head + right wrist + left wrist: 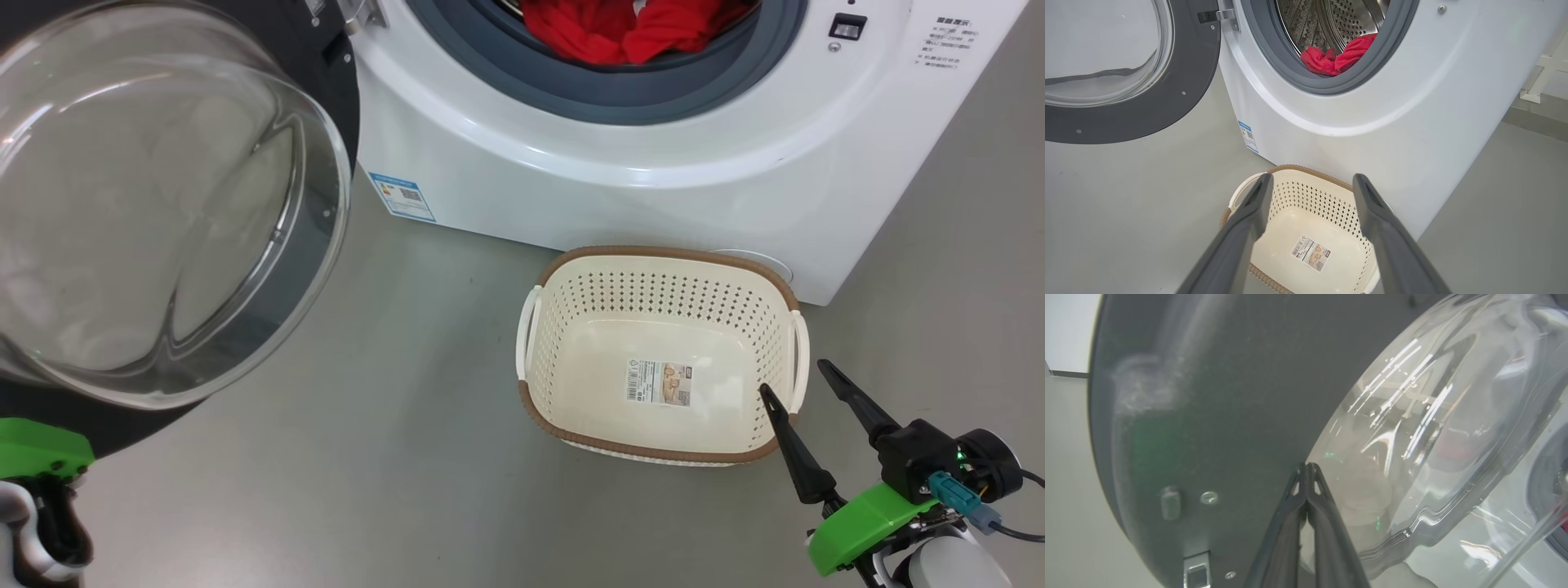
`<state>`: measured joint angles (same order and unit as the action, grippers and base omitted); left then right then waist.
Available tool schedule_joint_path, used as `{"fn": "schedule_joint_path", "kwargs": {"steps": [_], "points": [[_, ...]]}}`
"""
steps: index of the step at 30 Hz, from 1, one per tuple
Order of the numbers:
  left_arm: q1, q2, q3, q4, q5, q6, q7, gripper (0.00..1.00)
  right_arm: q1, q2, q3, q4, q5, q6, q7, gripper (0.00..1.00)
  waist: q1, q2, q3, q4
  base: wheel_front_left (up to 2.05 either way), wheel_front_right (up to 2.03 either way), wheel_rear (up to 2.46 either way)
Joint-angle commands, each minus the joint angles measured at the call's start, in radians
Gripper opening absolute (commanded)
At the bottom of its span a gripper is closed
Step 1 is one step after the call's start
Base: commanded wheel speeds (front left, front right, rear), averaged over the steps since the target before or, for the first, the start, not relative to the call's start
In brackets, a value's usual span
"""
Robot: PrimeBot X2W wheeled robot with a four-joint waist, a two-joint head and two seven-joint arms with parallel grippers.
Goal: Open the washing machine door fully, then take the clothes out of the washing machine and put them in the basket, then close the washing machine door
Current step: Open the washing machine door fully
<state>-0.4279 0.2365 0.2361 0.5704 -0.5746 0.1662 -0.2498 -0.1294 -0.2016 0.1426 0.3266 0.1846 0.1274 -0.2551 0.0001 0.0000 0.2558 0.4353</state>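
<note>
Door stands open before my left gripper, jaws pressed together, empty. At basket, my right gripper: jaws spread wide, empty. Clothes lie in washer.

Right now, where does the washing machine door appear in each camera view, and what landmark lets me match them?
Head view: the washing machine door at upper left, swung open.
Left wrist view: its dark inner face across left and centre, beyond the shut left gripper.
Right wrist view: upper left, open wide.
Shared landmark: the clear glass bowl, bulging from the door in all three.
</note>
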Motion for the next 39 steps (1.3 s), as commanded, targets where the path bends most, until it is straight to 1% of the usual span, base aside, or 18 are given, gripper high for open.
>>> {"fn": "schedule_joint_path", "kwargs": {"steps": [1, 5, 9, 11, 12, 14, 15, 16, 17, 18, 20, 24, 27, 29, 31, 34, 39], "points": [[-0.028, 0.064, 0.048, -0.011, 0.000, -0.003, -0.011, 0.00, -0.026, -0.011, 0.024, -0.019, 0.006, 0.003, -0.007, 1.00, 0.0000, 0.0000, 0.001, -0.003, 0.00, 0.00, 0.00], [-0.031, 0.061, 0.072, -0.004, 0.018, -0.010, -0.012, 0.00, -0.026, -0.011, 0.023, -0.014, 0.008, 0.003, -0.007, 1.00, 0.0000, 0.0000, -0.004, -0.007, 0.00, 0.00, 0.00], [-0.013, 0.057, 0.082, -0.017, 0.044, -0.019, -0.012, 0.00, -0.022, 0.004, 0.019, -0.007, 0.009, 0.003, -0.007, 1.00, 0.0000, 0.0000, -0.030, -0.011, 0.00, 0.00, 0.00], [-0.001, 0.051, 0.089, -0.037, 0.047, -0.032, -0.012, 0.00, -0.020, 0.014, 0.015, -0.003, 0.011, 0.003, -0.007, 1.00, 0.0000, 0.0000, -0.049, -0.011, 0.00, 0.00, 0.00], [0.007, 0.051, 0.089, -0.045, 0.049, -0.040, -0.012, 0.07, -0.018, 0.020, 0.014, -0.002, 0.012, 0.003, -0.007, 1.00, 0.0000, 0.0000, -0.060, -0.011, 0.00, 0.00, 0.00], [0.023, 0.051, 0.089, -0.067, 0.052, -0.058, -0.012, 0.34, -0.014, 0.033, 0.012, 0.003, 0.012, 0.003, -0.007, 1.00, 0.0000, 0.0000, -0.083, -0.011, 0.00, 0.00, 0.00], [0.030, 0.053, 0.085, -0.077, 0.055, -0.067, -0.012, 0.49, -0.011, 0.039, 0.012, 0.005, 0.012, 0.003, -0.007, 1.00, 0.0000, 0.0000, -0.095, -0.011, 0.00, 0.00, 0.00], [0.038, 0.053, 0.079, -0.089, 0.058, -0.074, -0.012, 0.54, -0.008, 0.046, 0.011, 0.006, 0.012, 0.003, -0.007, 1.00, 0.0000, 0.0000, -0.107, -0.011, 0.00, 0.00, 0.00], [0.045, 0.051, 0.072, -0.107, 0.062, -0.080, -0.012, 0.86, -0.005, 0.052, 0.009, 0.008, 0.013, 0.003, -0.007, 1.00, 0.0000, 0.0000, -0.119, -0.011, 0.00, 0.00, 0.00], [0.054, 0.051, 0.063, -0.127, 0.072, -0.080, -0.012, 1.00, -0.001, 0.058, 0.007, 0.010, 0.013, 0.003, -0.007, 1.00, 0.0000, 0.0000, -0.132, -0.011, 0.00, 0.00, 0.00], [0.073, 0.056, 0.040, -0.174, 0.107, -0.062, -0.009, 1.00, 0.008, 0.070, 0.001, 0.011, 0.014, 0.003, -0.007, 1.00, 0.0000, 0.0000, -0.157, -0.014, 0.00, 0.00, 0.00], [0.101, 0.045, 0.001, -0.301, 0.146, -0.036, 0.011, 1.00, 0.024, 0.094, -0.019, 0.007, 0.018, 0.003, -0.007, 1.00, 0.0000, 0.0000, -0.201, -0.032, 0.00, 0.00, 0.00], [0.114, 0.033, -0.054, -0.411, 0.166, -0.053, 0.037, 1.00, 0.034, 0.107, -0.035, -0.006, 0.015, 0.003, -0.007, 1.00, 0.0000, 0.0000, -0.226, -0.055, 0.00, 0.00, 0.00], [0.123, 0.030, -0.090, -0.469, 0.191, -0.052, 0.053, 1.00, 0.039, 0.114, -0.050, -0.018, 0.011, 0.003, -0.007, 1.00, 0.0000, 0.0000, -0.239, -0.075, 0.00, 0.00, 0.00], [0.123, 0.021, -0.121, -0.512, 0.191, -0.071, 0.063, 1.00, 0.042, 0.120, -0.067, -0.031, 0.007, 0.003, -0.007, 1.00, 0.0000, 0.0000, -0.249, -0.099, 0.00, 0.00, 0.00], [0.127, 0.003, -0.168, -0.542, 0.161, -0.129, 0.067, 1.00, 0.046, 0.127, -0.094, -0.045, 0.003, 0.003, -0.007, 1.00, 0.0000, 0.0000, -0.261, -0.137, 0.00, 0.00, 0.00], [0.147, -0.033, -0.200, -0.498, 0.097, -0.180, 0.091, 1.00, 0.048, 0.138, -0.130, -0.079, -0.013, 0.003, -0.007, 1.00, 0.0000, 0.0000, -0.271, -0.213, 0.00, 0.00, 0.00]]}}
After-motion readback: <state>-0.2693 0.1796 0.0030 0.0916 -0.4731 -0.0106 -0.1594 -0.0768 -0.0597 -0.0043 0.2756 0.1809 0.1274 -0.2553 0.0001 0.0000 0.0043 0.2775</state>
